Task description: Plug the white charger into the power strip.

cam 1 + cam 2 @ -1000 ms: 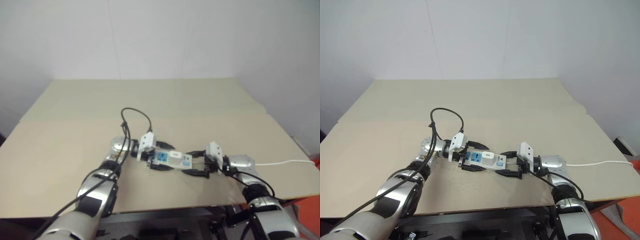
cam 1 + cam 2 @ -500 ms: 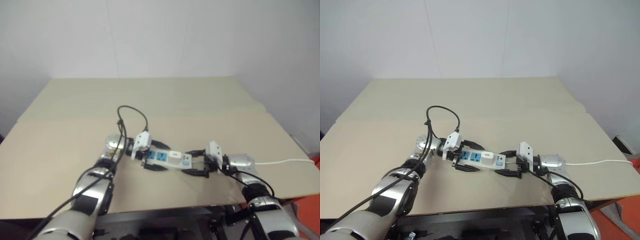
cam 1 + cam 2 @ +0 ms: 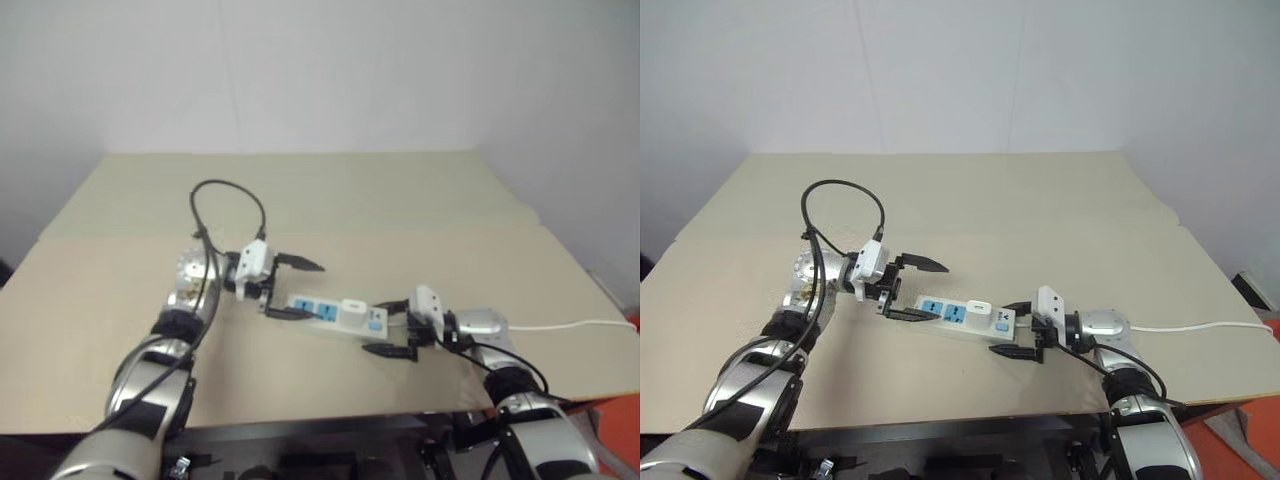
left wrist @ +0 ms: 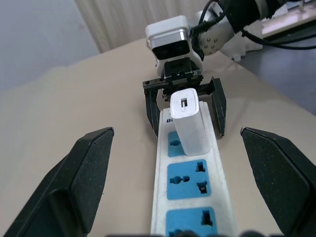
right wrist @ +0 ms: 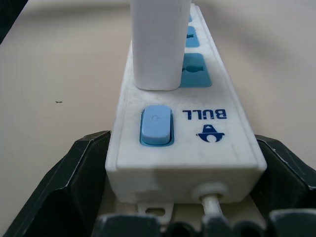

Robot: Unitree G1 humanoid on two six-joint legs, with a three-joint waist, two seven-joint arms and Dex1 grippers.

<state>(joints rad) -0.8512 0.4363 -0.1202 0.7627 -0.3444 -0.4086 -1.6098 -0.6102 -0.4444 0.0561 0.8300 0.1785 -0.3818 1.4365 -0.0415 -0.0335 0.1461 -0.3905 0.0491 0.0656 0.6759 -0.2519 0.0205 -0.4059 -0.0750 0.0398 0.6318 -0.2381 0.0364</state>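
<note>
Left tool [image 3: 293, 289] gapes wide above beige table [image 3: 400, 200].

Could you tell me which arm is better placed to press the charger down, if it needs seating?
Probably the left gripper: open and raised beside the strip, it looks free to come down on the charger. The right gripper is open around the switch end.

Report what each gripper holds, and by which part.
Nothing is held. The left gripper is open, above the strip. The right gripper is open, its fingers flanking the strip's switch end. The charger stands plugged in.
</note>
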